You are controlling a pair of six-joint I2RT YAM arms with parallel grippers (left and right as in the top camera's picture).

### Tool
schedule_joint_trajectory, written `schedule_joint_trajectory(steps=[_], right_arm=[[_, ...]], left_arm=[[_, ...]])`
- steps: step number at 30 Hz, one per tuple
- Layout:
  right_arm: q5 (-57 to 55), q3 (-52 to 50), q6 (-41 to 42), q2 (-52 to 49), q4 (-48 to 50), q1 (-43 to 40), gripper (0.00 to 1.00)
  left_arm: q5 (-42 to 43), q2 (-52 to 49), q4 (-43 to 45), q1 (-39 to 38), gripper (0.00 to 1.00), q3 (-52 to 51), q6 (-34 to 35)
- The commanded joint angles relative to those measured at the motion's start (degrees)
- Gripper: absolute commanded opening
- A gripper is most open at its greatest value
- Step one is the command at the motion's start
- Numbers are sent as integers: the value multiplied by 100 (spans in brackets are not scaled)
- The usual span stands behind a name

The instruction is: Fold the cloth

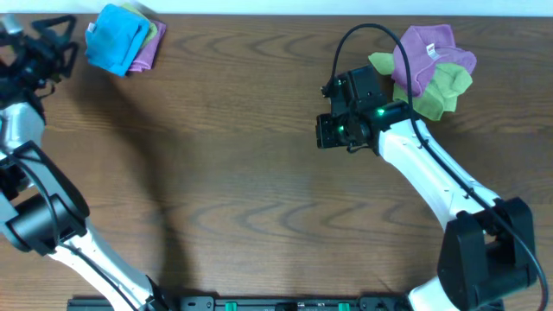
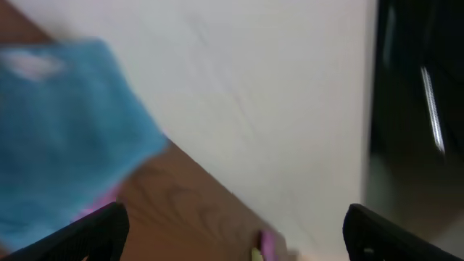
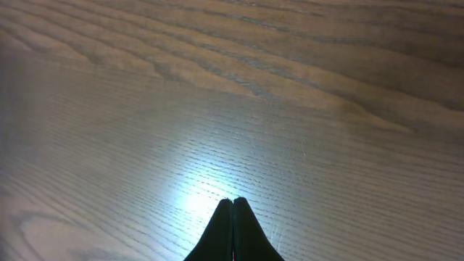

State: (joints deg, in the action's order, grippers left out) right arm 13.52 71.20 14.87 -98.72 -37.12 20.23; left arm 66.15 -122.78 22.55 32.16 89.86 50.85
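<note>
The cloth (image 1: 117,36) lies folded atop a small stack (image 1: 149,52) at the counter's (image 1: 242,173) far left corner, which looks like the pile for finished pieces. The left jaws stand spread just beside it, holding nothing. The right jaws, pressed together, hang over bare wood, well apart from it.

A: How does your overhead picture look?
B: You get even, soft light there, and it is sharp except for the blurred left gripper. A faint shadow lies on the table (image 1: 242,173) beside the left arm.
A: And your wrist views?
B: Your left one is smeared, with the cloth (image 2: 65,130) a blue blur. On your right one, a white glare patch sits just before the jaws.
</note>
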Motion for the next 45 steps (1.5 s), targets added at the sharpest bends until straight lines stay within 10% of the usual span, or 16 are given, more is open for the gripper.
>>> schedule_joint_trajectory(steps=[1,12,19,30,31,34,45], right_arm=[[46,205,-24,122,-101,48,1],[-785,2385,-1178,1368,-2299,42,1],[-1650,2461,-1617,3161,-3429,42,2],[-1954,986,-1862,5080,-4111,42,1],[-1956,713,-1860,5289,-3908,42,8],[-2063,212,-1858,5615,-3445,42,99],[-2061,28,-1860,5598,-3405,42,99]], left_arm=[[787,164,195,-210,96,57,-122],[522,2490,-1346,-793,96,57,-1902],[-2752,4693,-5547,-2044,96,57,-5139],[-7215,6310,-8039,-4623,96,24,-4699],[-7650,6437,-8126,-4811,96,-17,-4599],[-7818,6588,-8194,-4979,96,-57,-4588],[-7792,6581,-8640,-4979,96,-57,-4592]])
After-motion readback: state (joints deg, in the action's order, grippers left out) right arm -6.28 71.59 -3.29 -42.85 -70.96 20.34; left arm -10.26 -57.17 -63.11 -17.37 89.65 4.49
